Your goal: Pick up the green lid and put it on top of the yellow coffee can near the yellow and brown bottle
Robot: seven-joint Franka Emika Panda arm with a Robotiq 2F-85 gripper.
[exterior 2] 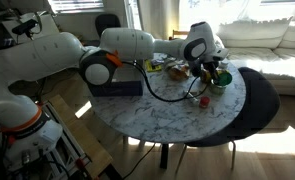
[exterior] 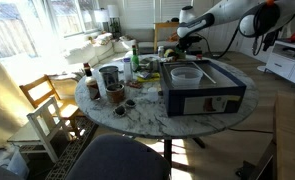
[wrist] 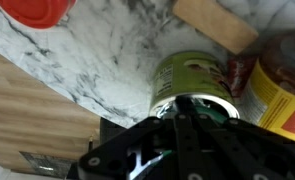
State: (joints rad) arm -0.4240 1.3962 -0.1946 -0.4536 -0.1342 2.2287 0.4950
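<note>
Tool (wrist: 187, 112) being held narrow, jaws pinched shut at green lid (wrist: 215, 110), lower centre, seemingly atop green can (wrist: 187, 75), likely for thin-rim grip; hold unconfirmed. Yellow coffee can (wrist: 282, 95) being shown just right.

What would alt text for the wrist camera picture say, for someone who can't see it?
The black gripper, shut, enters from the bottom edge, its tips at an olive-green can on a marble table. A red disc lies top left; a yellow can stands at right.
</note>
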